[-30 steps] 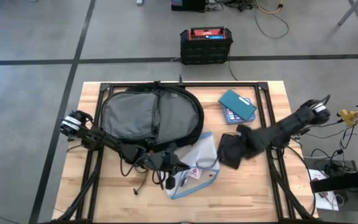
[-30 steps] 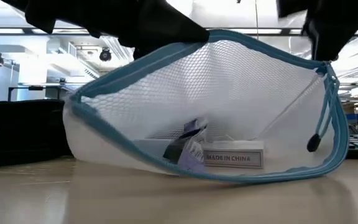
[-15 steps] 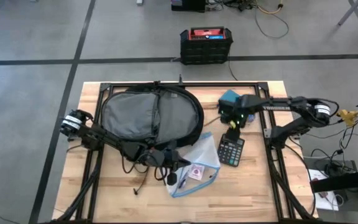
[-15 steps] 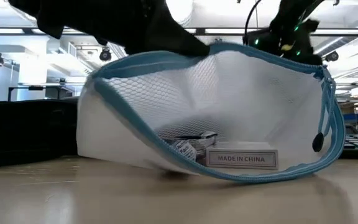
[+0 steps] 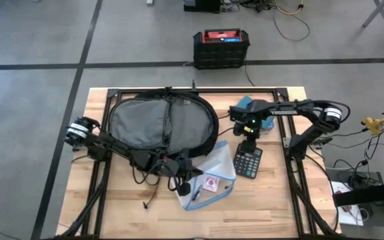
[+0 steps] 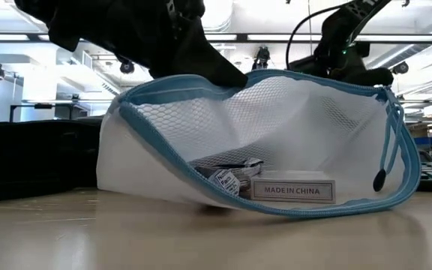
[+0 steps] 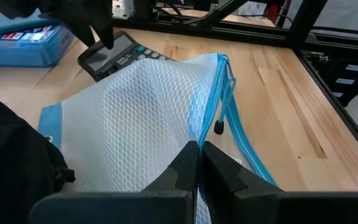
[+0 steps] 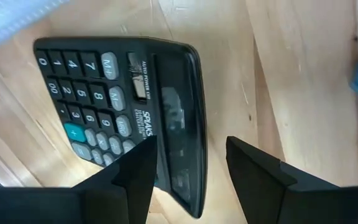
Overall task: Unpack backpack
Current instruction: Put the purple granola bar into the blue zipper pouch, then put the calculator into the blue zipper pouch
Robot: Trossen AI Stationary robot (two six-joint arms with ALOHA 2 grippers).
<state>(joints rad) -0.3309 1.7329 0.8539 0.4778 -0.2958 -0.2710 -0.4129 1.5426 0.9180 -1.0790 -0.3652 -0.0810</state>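
The black backpack (image 5: 160, 123) lies flat on the table's far left half, grey side up. Just near of it, a white mesh pouch (image 5: 211, 175) with a blue zipper edge holds a few small packets (image 6: 291, 189). My left gripper (image 7: 197, 163) is shut on its rim. A black calculator (image 5: 249, 161) lies face up on the wood to the pouch's right. My right gripper (image 8: 191, 158) hangs open over the calculator's display end (image 8: 176, 118), pointing steeply down, fingers to either side and touching nothing. My left gripper pinches the upper lip of the pouch's open mouth, on the blue zipper edge (image 7: 206, 127), between its two fingers. The fingers slant down from the table's left. That lip is held up (image 6: 223, 79), while the pouch's lower side (image 6: 276, 211) rests on the table.
A flat blue box (image 5: 247, 107) lies far of the calculator, partly under my right arm. Black frame rails (image 5: 287, 127) run along the table's edges. Backpack straps and a cord (image 5: 149, 195) trail near my left arm. A black crate with a red top (image 5: 221, 48) stands on the floor beyond.
My right gripper, which was over the calculator's spot a second ago, has drawn back toward the table's far edge and tipped to point down; the calculator now lies free on the table. The pouch's raised lip has sunk a little and its far-left end has drawn in.
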